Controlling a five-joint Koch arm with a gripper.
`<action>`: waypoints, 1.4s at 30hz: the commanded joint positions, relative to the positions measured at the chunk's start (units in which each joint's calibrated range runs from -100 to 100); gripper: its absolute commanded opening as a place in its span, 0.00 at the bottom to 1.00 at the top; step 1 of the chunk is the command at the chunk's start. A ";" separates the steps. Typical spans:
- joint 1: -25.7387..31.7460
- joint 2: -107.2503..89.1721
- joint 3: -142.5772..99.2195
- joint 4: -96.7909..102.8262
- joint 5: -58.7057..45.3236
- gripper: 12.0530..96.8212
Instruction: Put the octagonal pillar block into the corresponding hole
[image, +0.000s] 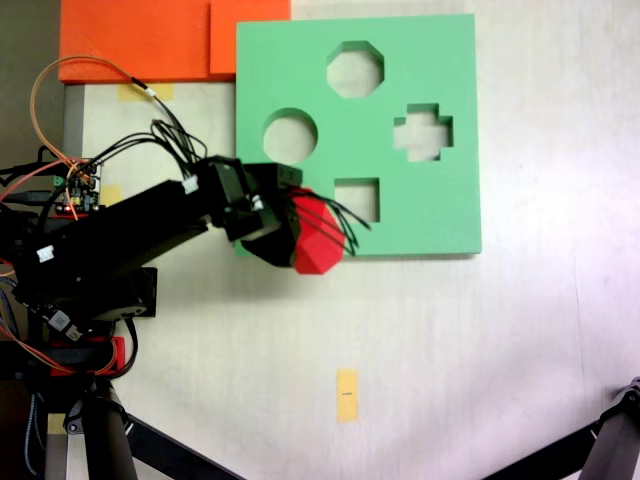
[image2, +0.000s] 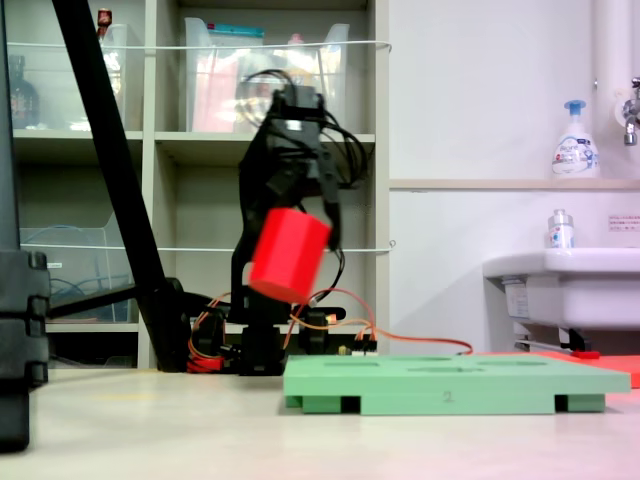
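The red octagonal pillar block (image: 318, 236) (image2: 289, 255) hangs tilted in the air, well above the table, with my gripper (image: 292, 226) (image2: 303, 222) shut on it. In a fixed view the block sits over the lower left edge of the green foam board (image: 440, 215) (image2: 445, 385). The eight-sided hole (image: 355, 69) lies at the board's far side, beyond the round cutout (image: 290, 136). The block covers the fingertips in both fixed views.
The board also has a cross-shaped cutout (image: 423, 132) and a square cutout (image: 357, 199). Orange foam sheets (image: 150, 38) lie at the top left. A yellow tape mark (image: 347, 394) is on the table. Black tripod legs (image2: 110, 160) and a sink (image2: 565, 280) stand nearby.
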 joint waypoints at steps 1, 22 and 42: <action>3.61 1.65 3.60 0.93 5.52 0.23; 12.41 24.98 3.90 45.80 16.31 0.23; 15.87 29.73 4.59 53.22 16.02 0.23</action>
